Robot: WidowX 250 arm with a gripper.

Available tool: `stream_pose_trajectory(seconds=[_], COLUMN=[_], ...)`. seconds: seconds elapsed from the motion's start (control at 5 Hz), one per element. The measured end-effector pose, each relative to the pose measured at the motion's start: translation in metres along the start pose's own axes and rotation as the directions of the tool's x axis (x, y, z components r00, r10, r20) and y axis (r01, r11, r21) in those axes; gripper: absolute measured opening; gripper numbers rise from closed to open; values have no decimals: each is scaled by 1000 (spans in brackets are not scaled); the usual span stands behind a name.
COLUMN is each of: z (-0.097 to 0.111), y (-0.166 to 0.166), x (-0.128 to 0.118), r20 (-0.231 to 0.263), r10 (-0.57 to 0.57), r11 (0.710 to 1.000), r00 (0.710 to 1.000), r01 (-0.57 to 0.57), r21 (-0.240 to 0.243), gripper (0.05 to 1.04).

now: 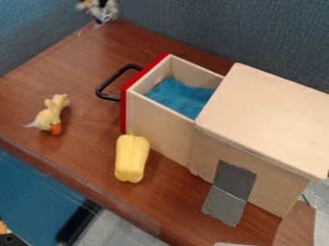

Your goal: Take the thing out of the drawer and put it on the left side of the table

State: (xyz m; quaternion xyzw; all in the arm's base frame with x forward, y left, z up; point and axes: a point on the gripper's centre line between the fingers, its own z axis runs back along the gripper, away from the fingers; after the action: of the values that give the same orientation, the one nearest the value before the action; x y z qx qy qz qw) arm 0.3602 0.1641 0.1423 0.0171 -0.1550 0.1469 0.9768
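A light wooden drawer (157, 122) with a red front and a black handle stands pulled out from its wooden box (267, 120). Inside it lies a crumpled blue cloth (177, 96), partly hidden by the box's top and the drawer's near wall. The brown table (51, 62) stretches out to the left of the drawer.
A yellow toy pepper (132, 158) lies just in front of the drawer. Farther left is a pale yellow toy duck (50, 116) with an orange bill. Grey tape (230, 192) runs from box to table. A mottled object (101, 8) is at the back left corner.
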Motion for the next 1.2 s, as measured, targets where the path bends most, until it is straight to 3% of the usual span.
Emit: stream_pose_trajectory(seconds=[0.2,0.4,0.6,0.8,1.0,1.2], z=[-32,-61,-80,-87,-87,-80], y=[17,25,40,44,44,47], x=[0,-3,-8,-11,-9,-12], r20=[-6,-36,-72,-111,-99,-105], r10=[36,2,-6,-19,-37,-46], r11=[999,1000,1000,999,999,999], r00=[999,999,997,994,994,993], r01=[-36,-2,5,14,33,44], r21=[6,10,-12,-40,-41,-22], gripper=[338,338,408,716,977,1003])
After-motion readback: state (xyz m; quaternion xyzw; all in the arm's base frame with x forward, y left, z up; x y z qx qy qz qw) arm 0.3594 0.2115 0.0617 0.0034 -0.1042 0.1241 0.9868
